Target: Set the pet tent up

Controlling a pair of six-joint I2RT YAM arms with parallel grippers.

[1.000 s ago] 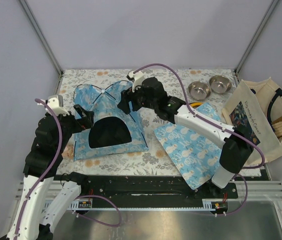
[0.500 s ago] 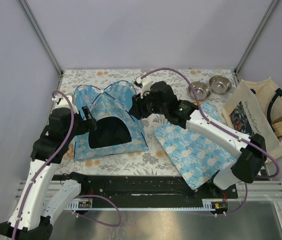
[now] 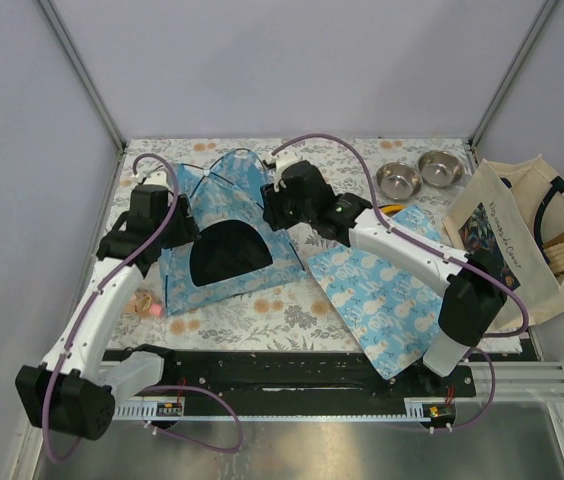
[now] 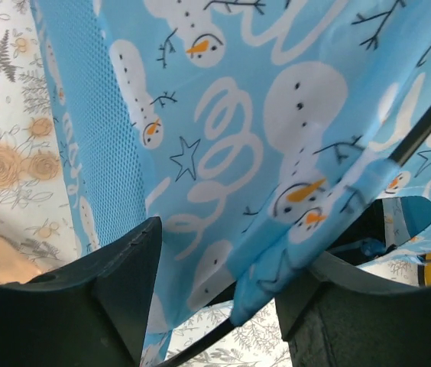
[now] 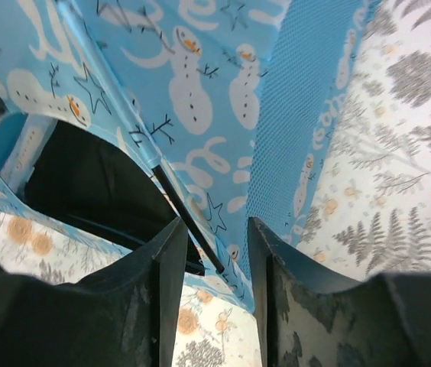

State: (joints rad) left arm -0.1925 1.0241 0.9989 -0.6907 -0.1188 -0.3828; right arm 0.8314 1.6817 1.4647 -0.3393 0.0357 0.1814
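The pet tent (image 3: 224, 235), light blue with white snowmen and a dark arched doorway, stands on the floral cloth at centre left, thin black poles crossing over its top. My left gripper (image 3: 178, 226) is at its left side. In the left wrist view the gripper (image 4: 227, 260) is open, with a printed fabric fold (image 4: 292, 229) and a black pole (image 4: 200, 344) between the fingers. My right gripper (image 3: 273, 214) is at the tent's right side. In the right wrist view it (image 5: 217, 229) is open, narrowly, around a black pole (image 5: 189, 218) and the fabric edge.
A flat mat (image 3: 387, 290) of matching print lies right of the tent, under the right arm. Two steel bowls (image 3: 399, 180) (image 3: 440, 168) sit at the back right, a cream tote bag (image 3: 522, 240) at the far right. A small pink object (image 3: 146, 304) lies by the tent's front left corner.
My left gripper has come down at the tent's left side. The tent has shifted a little to the right. Both grippers' jaws have narrowed.
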